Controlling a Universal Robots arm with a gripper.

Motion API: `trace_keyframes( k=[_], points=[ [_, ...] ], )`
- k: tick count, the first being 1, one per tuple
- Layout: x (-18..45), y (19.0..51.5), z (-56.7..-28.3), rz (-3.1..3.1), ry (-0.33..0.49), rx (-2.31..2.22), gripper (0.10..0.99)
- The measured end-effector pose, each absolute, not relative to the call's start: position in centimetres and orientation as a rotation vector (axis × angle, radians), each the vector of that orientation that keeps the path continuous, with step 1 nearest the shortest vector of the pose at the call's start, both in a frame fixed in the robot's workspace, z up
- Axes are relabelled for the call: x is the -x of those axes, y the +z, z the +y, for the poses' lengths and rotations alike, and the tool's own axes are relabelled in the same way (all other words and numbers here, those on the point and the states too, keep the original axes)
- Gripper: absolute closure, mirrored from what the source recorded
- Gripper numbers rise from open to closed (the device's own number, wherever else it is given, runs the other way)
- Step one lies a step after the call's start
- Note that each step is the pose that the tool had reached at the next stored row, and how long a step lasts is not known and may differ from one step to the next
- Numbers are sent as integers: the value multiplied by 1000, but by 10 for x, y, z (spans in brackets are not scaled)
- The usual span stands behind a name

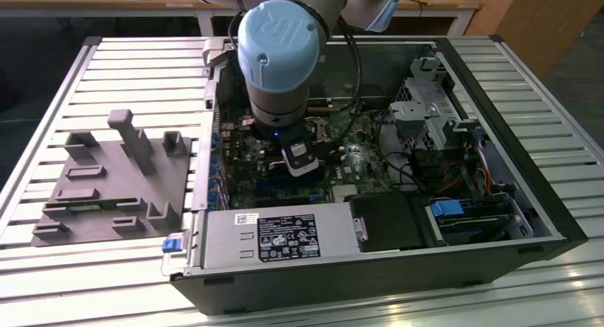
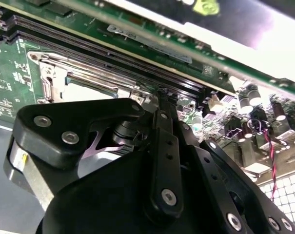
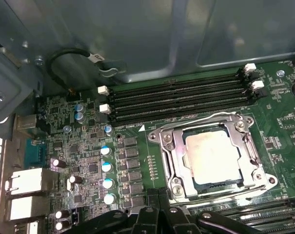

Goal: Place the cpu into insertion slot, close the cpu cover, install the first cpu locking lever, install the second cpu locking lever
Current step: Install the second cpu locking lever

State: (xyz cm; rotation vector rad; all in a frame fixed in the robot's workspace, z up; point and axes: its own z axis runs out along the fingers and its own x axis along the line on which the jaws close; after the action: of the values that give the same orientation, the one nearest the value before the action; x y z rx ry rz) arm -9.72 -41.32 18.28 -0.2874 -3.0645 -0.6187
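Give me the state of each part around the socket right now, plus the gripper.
cpu: seated flat in the insertion slot, metal top showing.
insertion slot: occupied by the chip.
cpu cover: closed down flat, framing the chip.
locking levers: lying down along the frame edges; latched or not, cannot tell.
memory slots: unfilled, white clips at the ends.
gripper: low over the motherboard, right beside the socket.
computer case: side panel off, interior exposed.

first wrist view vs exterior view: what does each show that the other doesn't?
First wrist view: the cpu seated in the insertion slot with the cpu cover closed over it, beside the memory slots. Exterior view: the whole computer case, power supply, grey fixture, slatted table. Both: the motherboard.
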Motion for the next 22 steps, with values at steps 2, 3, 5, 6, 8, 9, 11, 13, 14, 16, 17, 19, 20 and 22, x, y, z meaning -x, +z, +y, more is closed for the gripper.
trace_keyframes(
  k=[2, 3, 5, 6, 8, 9, 11, 13, 14, 16, 17, 19, 20, 22],
  points=[
    [98, 183, -413, -3066, -614, 287, 984],
    [98, 183, -413, -3066, -614, 287, 984],
    [98, 183, -413, -3066, -614, 287, 984],
    [98, 184, -413, -3066, -614, 287, 984],
    [98, 185, -413, -3066, -615, 287, 984],
    [98, 186, -413, -3066, -615, 287, 984],
    [98, 186, -413, -3067, -615, 287, 984],
    [99, 185, -413, -3069, -613, 287, 984],
    [99, 185, -412, -3073, -607, 286, 984],
    [99, 184, -412, -3082, -588, 285, 984],
    [100, 183, -412, -3087, -575, 285, 984],
    [100, 183, -412, -3092, -564, 285, 984],
    [100, 183, -412, -3093, -564, 285, 984],
    [100, 184, -412, -3093, -564, 284, 984]
  ],
)
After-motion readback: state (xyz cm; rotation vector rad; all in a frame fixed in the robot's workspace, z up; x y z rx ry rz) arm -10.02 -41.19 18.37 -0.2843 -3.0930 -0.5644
